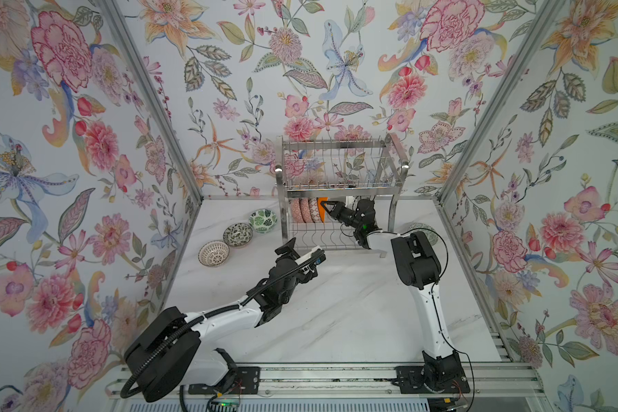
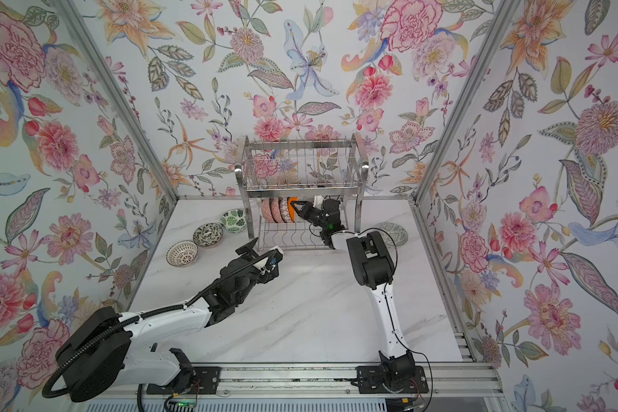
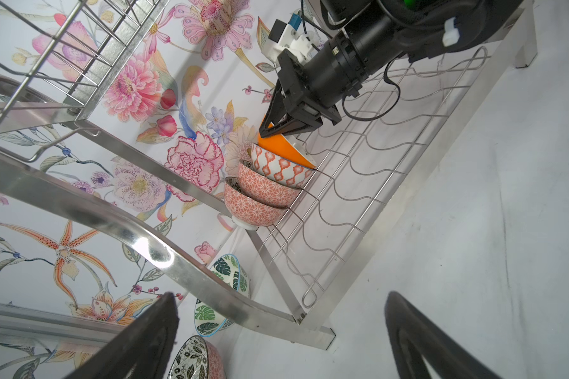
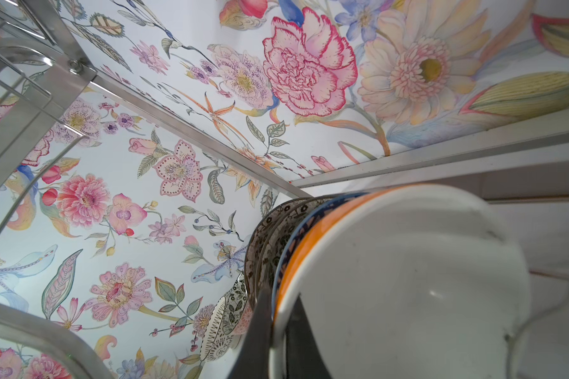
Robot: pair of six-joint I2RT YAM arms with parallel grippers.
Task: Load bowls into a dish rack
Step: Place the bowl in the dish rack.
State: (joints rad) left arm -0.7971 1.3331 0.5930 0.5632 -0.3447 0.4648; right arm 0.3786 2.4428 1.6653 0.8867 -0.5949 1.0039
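Three bowls sit loose on the bench [image 1: 336, 303] at the left, apart from the dish rack [image 1: 339, 193]: a pale fine-patterned bowl [image 1: 213, 253], a black-and-white floral bowl [image 1: 237, 234] and a green leaf bowl [image 1: 263, 220] nearest the rack's leg. Next along, the left jaws stand wide and empty above the bench, near the rack's lower front corner. On the lower tier, three pinkish bowls [image 3: 260, 193] stand on edge in a nested row, and the orange bowl [image 3: 286, 147] leans against the last of them. The right jaws are pinched narrow on its upper rim, one finger on the white inside, one on the orange outside. I cannot tell whether its lower edge rests on the wires. As I judge it, the bowl should settle into a dip of the wavy wires, propped on its neighbour, before the jaws part; an early release could topple the row. One more bowl [image 1: 423, 230] lies right of the rack, half hidden by the right arm.
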